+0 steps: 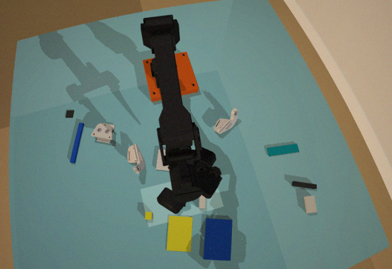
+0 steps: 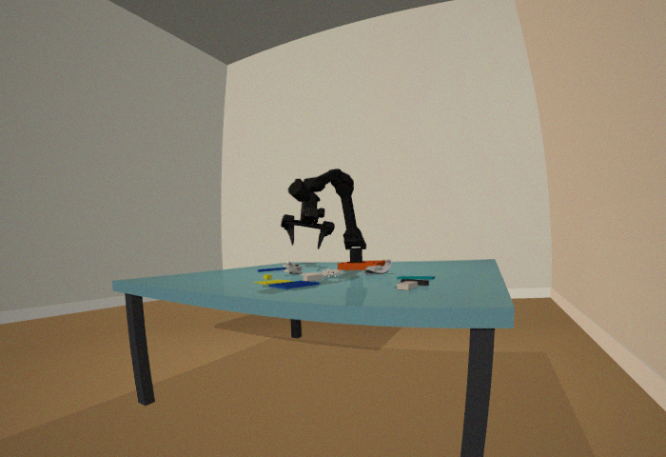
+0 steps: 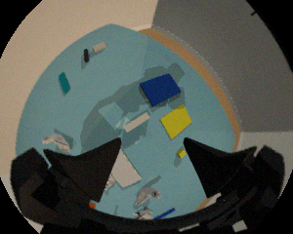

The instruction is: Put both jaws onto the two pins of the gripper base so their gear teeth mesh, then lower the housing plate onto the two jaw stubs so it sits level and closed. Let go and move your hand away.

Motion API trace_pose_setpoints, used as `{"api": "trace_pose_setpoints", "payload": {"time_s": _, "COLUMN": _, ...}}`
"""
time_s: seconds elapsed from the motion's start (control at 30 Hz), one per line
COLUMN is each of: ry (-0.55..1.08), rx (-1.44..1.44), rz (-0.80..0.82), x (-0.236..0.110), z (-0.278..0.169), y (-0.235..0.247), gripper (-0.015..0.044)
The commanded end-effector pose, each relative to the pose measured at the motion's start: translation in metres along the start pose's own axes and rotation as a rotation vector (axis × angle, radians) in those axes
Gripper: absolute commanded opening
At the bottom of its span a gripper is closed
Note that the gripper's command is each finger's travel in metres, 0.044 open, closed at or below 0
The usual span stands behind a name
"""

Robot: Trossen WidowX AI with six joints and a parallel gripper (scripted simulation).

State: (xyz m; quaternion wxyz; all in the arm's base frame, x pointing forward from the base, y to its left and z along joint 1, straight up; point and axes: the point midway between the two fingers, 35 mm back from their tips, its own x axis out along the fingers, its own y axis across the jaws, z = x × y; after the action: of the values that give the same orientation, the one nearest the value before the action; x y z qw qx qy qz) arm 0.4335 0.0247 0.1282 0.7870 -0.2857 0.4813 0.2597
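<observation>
Gripper (image 1: 188, 193) (image 2: 305, 246) (image 3: 153, 140) up high, jaws wide apart, holding nothing!
Two white claws, left (image 1: 134, 154) (image 2: 293, 269) (image 3: 147, 195) and right (image 1: 225, 125) (image 2: 380, 268) (image 3: 58, 141), lie either side of the slab (image 1: 162, 160) (image 2: 313, 276) (image 3: 124, 171) in the top view; that downward spread looks meant for straddling one, before any meshing.

In the top view, the arm (image 1: 171, 79) (image 2: 348, 212) hides the 12-to-3 o'clock part of a white block (image 1: 161, 161) (image 3: 126, 171), the middle of the orange base plate (image 1: 188, 73) (image 2: 347, 266) (image 3: 92, 206) and the 12 o'clock end of a white bar (image 1: 202, 203) (image 3: 137, 122). The table (image 1: 44, 190) (image 2: 312, 315) (image 3: 39, 122) runs off at 6 o'clock. In the exterior view, 1 table leg (image 2: 477, 387) is cut off at 5 o'clock, and gear teeth are too small to tell.
</observation>
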Motion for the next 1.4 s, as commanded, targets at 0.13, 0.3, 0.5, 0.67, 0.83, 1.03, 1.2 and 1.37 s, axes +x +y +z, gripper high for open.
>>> {"api": "trace_pose_setpoints", "payload": {"time_s": 0.13, "ry": 0.106, "rx": 0.156, "rz": 0.008, "x": -0.002, "z": -0.044, "y": -0.016, "gripper": 0.044}}
{"api": "trace_pose_setpoints", "payload": {"time_s": 0.3, "ry": 0.176, "rx": 0.261, "rz": 0.015, "x": -0.006, "z": -0.074, "y": -0.024, "gripper": 0.044}}
{"api": "trace_pose_setpoints", "payload": {"time_s": 0.5, "ry": 0.257, "rx": 0.386, "rz": 0.025, "x": -0.012, "z": -0.109, "y": -0.031, "gripper": 0.044}}
{"api": "trace_pose_setpoints", "payload": {"time_s": 0.67, "ry": 0.324, "rx": 0.491, "rz": 0.034, "x": -0.018, "z": -0.138, "y": -0.034, "gripper": 0.044}}
{"api": "trace_pose_setpoints", "payload": {"time_s": 0.83, "ry": 0.39, "rx": 0.595, "rz": 0.044, "x": -0.026, "z": -0.166, "y": -0.035, "gripper": 0.044}}
{"api": "trace_pose_setpoints", "payload": {"time_s": 1.03, "ry": 0.422, "rx": 0.645, "rz": 0.05, "x": -0.03, "z": -0.179, "y": -0.034, "gripper": 0.044}}
{"api": "trace_pose_setpoints", "payload": {"time_s": 1.2, "ry": 0.422, "rx": 0.645, "rz": 0.05, "x": -0.025, "z": -0.181, "y": -0.034, "gripper": 0.044}}
{"api": "trace_pose_setpoints", "payload": {"time_s": 1.37, "ry": 0.422, "rx": 0.645, "rz": 0.05, "x": -0.017, "z": -0.184, "y": -0.033, "gripper": 0.044}}
